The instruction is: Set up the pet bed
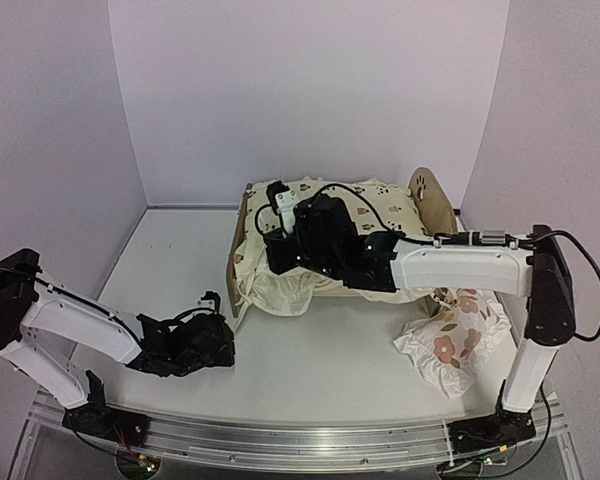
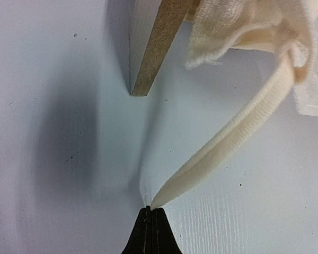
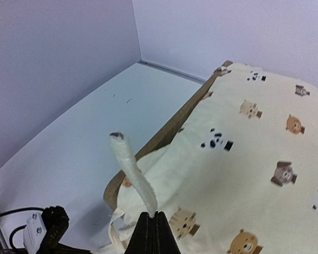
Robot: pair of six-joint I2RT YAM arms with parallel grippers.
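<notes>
My left end effector (image 2: pixel 151 221) sits low on the white bench (image 1: pixel 320 375). Its fingers are pressed together on the end of a flat cream tie string (image 2: pixel 228 143) that runs up to the cushion's corner, just beside the footboard (image 2: pixel 156 47) of the small light-wood pet bed (image 1: pixel 432 205). The bed stands at the back middle of the bench, its paw-print headboard to the right. My right end effector (image 3: pixel 151 221), raised over the foot end, pinches a second tie string (image 3: pixel 133 174) of the cream animal-print cushion (image 3: pixel 254 159), which lies on the frame but spills over its near-left corner. I judge both strings should draw taut evenly, so that corner slides inside the frame without shifting the bed. The white ruffled flowered pillow (image 1: pixel 450 340) lies at far right.
</notes>
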